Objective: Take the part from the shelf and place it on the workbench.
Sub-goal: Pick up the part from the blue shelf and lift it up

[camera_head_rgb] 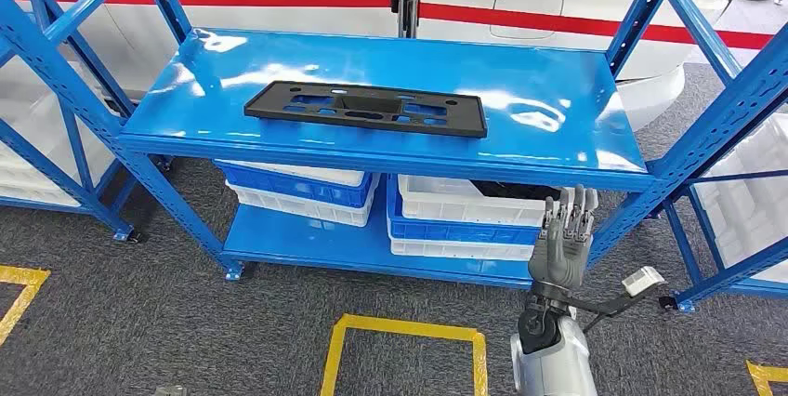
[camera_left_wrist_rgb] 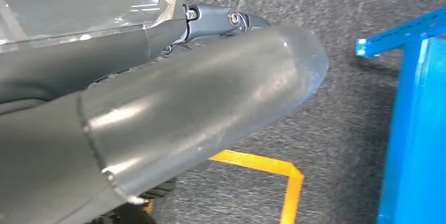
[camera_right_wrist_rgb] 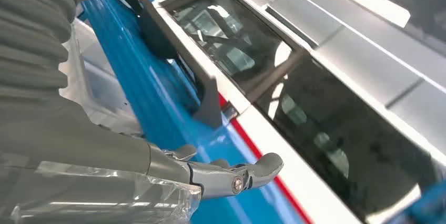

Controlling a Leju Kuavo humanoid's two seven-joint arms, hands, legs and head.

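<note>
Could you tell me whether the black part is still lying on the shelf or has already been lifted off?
Still on the shelf. The black part lies flat on the blue shelf top, and the right hand is below the shelf edge, apart from it.

One black part (camera_head_rgb: 366,108), two stacks of bins (camera_head_rgb: 297,190), one raised hand (camera_head_rgb: 564,240)

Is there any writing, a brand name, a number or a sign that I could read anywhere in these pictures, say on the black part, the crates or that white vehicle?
No readable text anywhere.
Black part on the blue shelf: moulded cut-outs, no lettering to be made out.
Blue and white crates below: no labels visible.
White vehicle behind a red barrier belt: no words or numbers.
Floor: yellow tape lines, no characters.
Right hand: no markings legible.
</note>
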